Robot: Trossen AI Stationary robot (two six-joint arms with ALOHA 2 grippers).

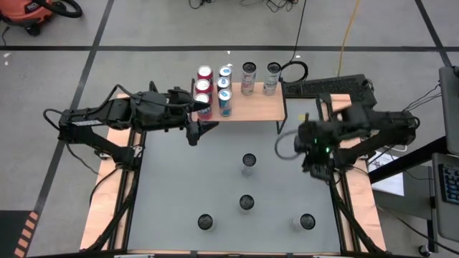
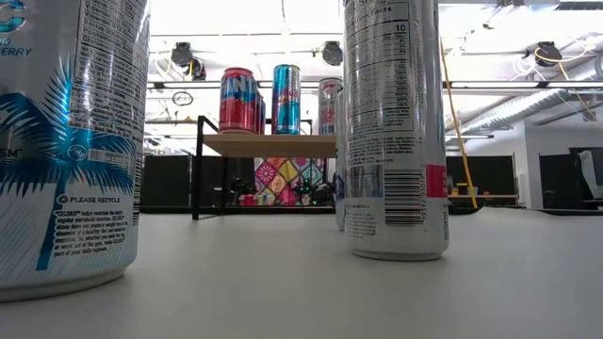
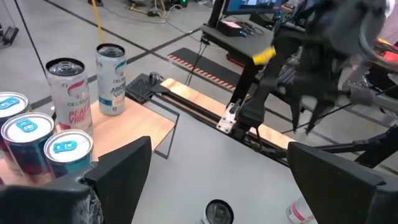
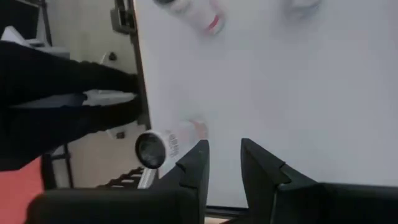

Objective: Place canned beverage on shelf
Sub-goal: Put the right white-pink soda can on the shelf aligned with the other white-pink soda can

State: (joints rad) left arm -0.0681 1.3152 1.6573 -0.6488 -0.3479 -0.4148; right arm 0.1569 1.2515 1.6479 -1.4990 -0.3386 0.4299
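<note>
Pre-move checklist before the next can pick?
1. Left tool open and empty: ok.
2. Right tool empty, fingers a narrow gap apart: ok.
3. Shelf has free room at its right end: ok; eight cans already stand along it.
4. Cans left on table: ok, four upright, nearest at centre.
5. Arms apart: ok.
6. Which arm moves next: cannot tell.
</note>
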